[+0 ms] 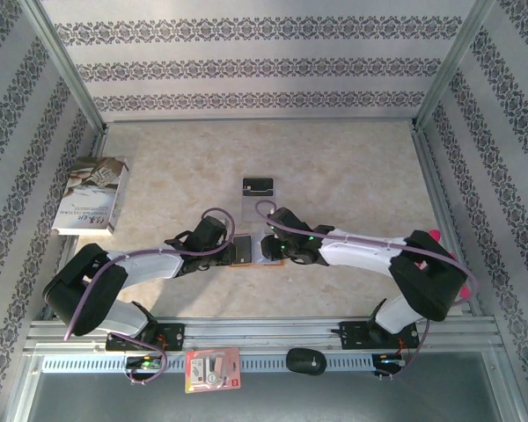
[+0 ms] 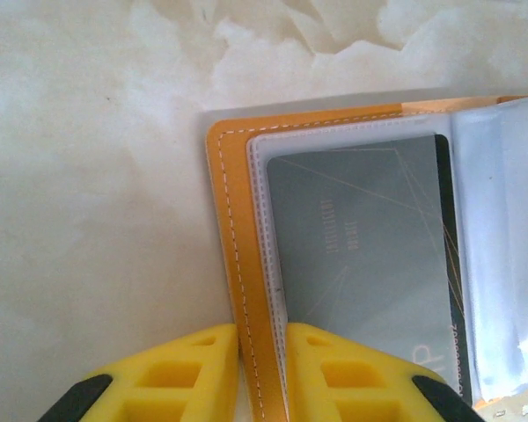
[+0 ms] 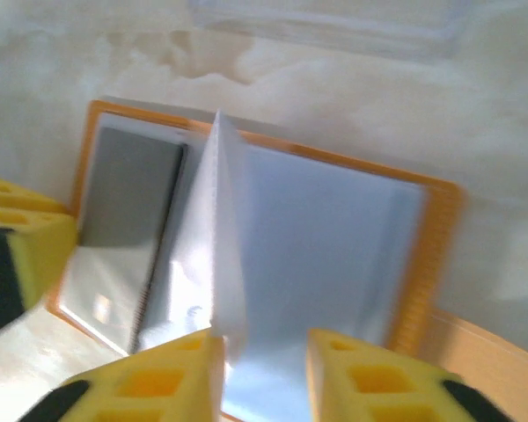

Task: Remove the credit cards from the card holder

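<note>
The orange-tan card holder [image 1: 243, 251] lies open on the table between both grippers. My left gripper [image 2: 262, 369] is part open astride its orange stitched left edge [image 2: 233, 264]. Next to that edge a dark grey credit card [image 2: 361, 255] sits inside a clear pocket. My right gripper [image 3: 264, 369] hangs open over the holder's grey-blue pockets [image 3: 334, 255]; one pocket leaf [image 3: 224, 229] stands upright against its left finger [image 3: 158, 382]. The same card [image 3: 128, 189] shows in the left half. Another black card with a white mark [image 1: 259, 185] rests farther back in a clear stand.
A book [image 1: 92, 195] lies at the back left near the wall. On the front rail sit a red-and-white packet [image 1: 213, 368] and a black oval object [image 1: 305, 360]. Patterned walls close in three sides. The left gripper's yellow finger [image 3: 18, 246] shows beside the holder.
</note>
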You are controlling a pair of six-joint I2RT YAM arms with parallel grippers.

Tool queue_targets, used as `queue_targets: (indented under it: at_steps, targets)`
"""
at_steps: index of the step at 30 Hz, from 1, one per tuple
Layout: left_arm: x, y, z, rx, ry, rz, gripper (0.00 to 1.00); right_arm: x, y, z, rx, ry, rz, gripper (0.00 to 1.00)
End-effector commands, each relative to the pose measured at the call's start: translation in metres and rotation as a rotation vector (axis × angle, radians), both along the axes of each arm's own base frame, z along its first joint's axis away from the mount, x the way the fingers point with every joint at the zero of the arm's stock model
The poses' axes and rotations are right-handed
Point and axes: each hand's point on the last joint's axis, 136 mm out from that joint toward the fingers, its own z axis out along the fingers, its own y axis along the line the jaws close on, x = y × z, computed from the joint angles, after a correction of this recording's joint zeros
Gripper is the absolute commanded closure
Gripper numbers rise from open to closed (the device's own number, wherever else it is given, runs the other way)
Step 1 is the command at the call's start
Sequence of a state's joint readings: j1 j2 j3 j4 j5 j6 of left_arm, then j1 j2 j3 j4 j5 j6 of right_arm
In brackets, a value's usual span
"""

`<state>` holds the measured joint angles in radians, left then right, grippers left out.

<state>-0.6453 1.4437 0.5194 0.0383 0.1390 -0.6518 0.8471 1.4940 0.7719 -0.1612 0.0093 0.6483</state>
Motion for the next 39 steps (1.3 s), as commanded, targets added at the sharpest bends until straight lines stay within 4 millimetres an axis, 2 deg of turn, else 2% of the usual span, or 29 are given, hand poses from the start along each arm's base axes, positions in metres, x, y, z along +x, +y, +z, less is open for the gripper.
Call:
queue_targets:
  at_steps: [1,4,7,10,14,17,21,24,30,35,39]
  targets:
    - [-0.043,-0.001,-0.031,0.037,0.153,-0.084,0.79,0.007,-0.018,0.027,-0.014,-0.095,-0.034,0.66]
    - [-0.042,-0.002,-0.029,0.037,0.147,-0.089,0.79,0.001,0.015,0.057,0.103,-0.114,0.124,0.66]
    - [-0.042,-0.003,-0.028,0.034,0.146,-0.089,0.79,-0.008,0.056,0.069,0.205,-0.033,0.279,0.67]
    - [-0.042,-0.003,-0.025,0.027,0.139,-0.088,0.79,-0.005,0.077,0.055,0.225,0.047,0.31,0.73]
    - [-0.043,-0.003,-0.023,0.023,0.136,-0.086,0.79,0.003,0.085,0.025,0.183,0.125,0.3,0.74]
    - [-0.042,-0.005,-0.023,0.014,0.137,-0.089,0.79,0.001,0.076,0.001,0.109,0.197,0.272,0.78]
    - [-0.043,-0.006,-0.025,0.003,0.141,-0.086,0.79,-0.012,0.047,-0.021,0.014,0.228,0.235,0.79]
    - [-0.045,-0.007,-0.028,-0.001,0.153,-0.09,0.8,-0.022,0.023,-0.03,-0.04,0.233,0.198,0.79]
    - [-0.048,-0.008,-0.032,-0.002,0.169,-0.098,0.82,-0.03,-0.021,-0.04,-0.107,0.239,0.103,0.79]
    - [-0.049,-0.006,-0.033,0.0,0.169,-0.094,0.82,-0.022,-0.055,-0.036,-0.154,0.213,-0.001,0.81]
    - [-0.046,-0.009,-0.028,-0.014,0.155,-0.097,0.82,-0.006,-0.064,-0.002,-0.131,0.111,-0.029,0.8]
